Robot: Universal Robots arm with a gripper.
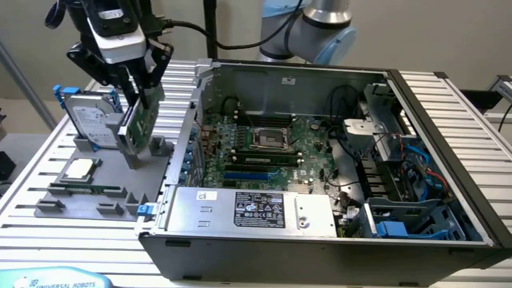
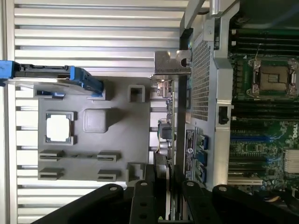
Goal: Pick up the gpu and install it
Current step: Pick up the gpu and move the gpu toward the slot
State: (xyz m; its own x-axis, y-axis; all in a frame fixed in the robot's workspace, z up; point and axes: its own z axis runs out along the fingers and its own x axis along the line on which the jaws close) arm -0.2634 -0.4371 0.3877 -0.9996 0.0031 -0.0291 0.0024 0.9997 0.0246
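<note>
Slatted table [image 1: 48, 237]: gpu [image 1: 140, 123] near case wall [image 1: 192, 114].

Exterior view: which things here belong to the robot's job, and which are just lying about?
Belonging to the job: the gpu, clamped in the gripper; the open computer case with its motherboard.
Lying about: hard drive with blue rails; processor chip; memory stick; the gray tray holding them.

Gpu [image 1: 141, 122]: board is showing green with a slight gloss, end bracket gleaming as bare silver metal. Holder tray [image 2: 124, 135] is reading as matt grey plastic. Table [image 1: 72, 237] slats are shining as ribbed, pale metal. Hard drive [image 1: 88, 117] is showing a silver metal face and blue plastic rails.
</note>
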